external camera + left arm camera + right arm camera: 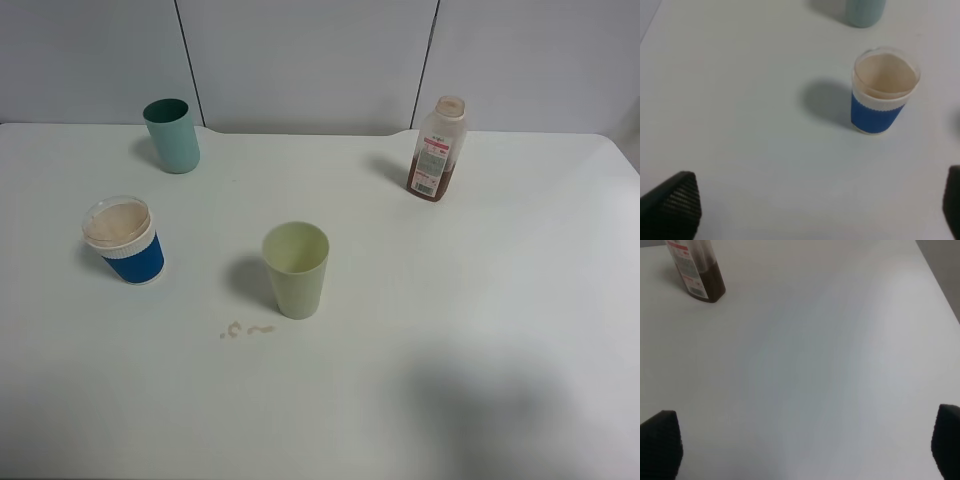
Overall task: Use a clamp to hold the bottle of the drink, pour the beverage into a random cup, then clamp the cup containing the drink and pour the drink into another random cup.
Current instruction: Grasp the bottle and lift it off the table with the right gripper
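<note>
Blue cup (878, 112) with white ribbed band and clear rim looks tan-brown inside; my left claw (810, 207) and right claw (802, 442) both gape wide, empty.

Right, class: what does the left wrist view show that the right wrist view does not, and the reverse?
Only the left wrist view: the blue cup, brownish inside, and the base of the teal cup. Only the right wrist view: the bottle, with brown drink in its lower part. Both: the white table, and a wide-open gripper holding nothing, the left gripper in one, the right gripper in the other.
</note>
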Robot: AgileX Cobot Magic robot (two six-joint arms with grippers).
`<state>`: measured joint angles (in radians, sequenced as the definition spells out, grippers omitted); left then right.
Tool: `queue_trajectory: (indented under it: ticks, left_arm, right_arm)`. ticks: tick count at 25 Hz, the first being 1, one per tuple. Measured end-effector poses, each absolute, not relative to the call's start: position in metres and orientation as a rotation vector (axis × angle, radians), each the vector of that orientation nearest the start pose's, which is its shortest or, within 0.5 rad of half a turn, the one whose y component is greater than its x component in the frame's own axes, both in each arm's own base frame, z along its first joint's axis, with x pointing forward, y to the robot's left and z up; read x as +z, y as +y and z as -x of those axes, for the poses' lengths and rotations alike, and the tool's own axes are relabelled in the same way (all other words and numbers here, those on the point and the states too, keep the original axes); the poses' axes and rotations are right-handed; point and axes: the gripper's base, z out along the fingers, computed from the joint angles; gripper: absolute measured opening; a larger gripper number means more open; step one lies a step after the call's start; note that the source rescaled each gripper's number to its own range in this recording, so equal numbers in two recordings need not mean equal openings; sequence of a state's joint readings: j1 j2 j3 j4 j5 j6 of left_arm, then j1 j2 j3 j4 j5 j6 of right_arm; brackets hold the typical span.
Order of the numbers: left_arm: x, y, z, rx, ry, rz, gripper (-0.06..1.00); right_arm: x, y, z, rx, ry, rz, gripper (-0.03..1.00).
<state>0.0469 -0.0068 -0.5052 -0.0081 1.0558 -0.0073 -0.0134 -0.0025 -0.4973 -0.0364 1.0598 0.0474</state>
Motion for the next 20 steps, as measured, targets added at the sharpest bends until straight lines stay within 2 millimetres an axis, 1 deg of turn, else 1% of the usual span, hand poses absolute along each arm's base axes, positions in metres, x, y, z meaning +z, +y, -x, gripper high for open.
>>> queue_trajectory:
  ticks: [20]
  left_arm:
    - [0.2791, -0.0009, 0.0063, 0.015, 2.027, 0.055, 0.93]
  right_arm:
    - [0.2766, -0.0028, 0.0050, -0.022, 2.042, -0.064, 1.00]
